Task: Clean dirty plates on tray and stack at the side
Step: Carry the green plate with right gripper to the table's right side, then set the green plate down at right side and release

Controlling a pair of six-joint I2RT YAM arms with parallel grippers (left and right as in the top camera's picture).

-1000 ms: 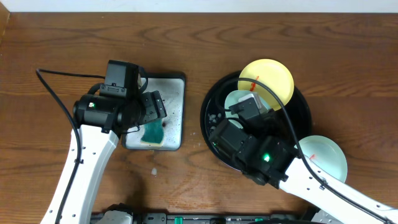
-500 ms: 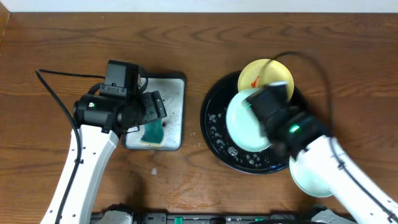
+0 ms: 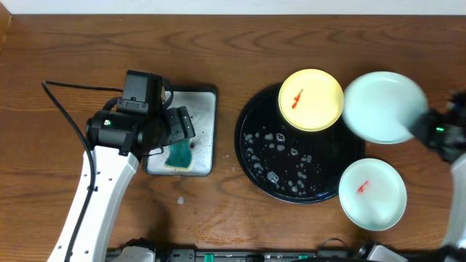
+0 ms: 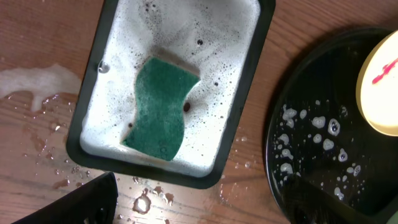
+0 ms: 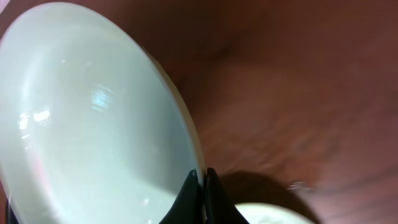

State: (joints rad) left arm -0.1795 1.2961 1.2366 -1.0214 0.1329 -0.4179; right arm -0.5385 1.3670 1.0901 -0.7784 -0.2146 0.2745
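Observation:
The round black tray [image 3: 251, 156] is flecked with foam. A pale yellow plate [image 3: 311, 100] with a red smear rests on its far rim, also seen in the left wrist view as the yellow plate [image 4: 380, 87]. My right gripper [image 3: 424, 128] is shut on the rim of a smear-free mint plate [image 3: 384, 106], held above the table to the right of the tray. In the right wrist view the fingertips of the right gripper [image 5: 203, 175] pinch the edge of this mint plate [image 5: 93, 124]. A second mint plate [image 3: 372, 193] with a red smear lies on the table at front right. My left gripper [image 4: 199, 211] is open, empty.
A rectangular soapy tray [image 3: 207, 131] holds a green sponge [image 4: 158, 109], and the left arm [image 3: 124, 131] hovers over it. Water drops and a foam patch [image 4: 31, 84] wet the wood around it. The black tray's rim [image 4: 273, 143] lies close to the right of the soapy tray.
The right arm has swung the mint plate from above the black tray out to the right, past the tray's rim. The left arm has not moved.

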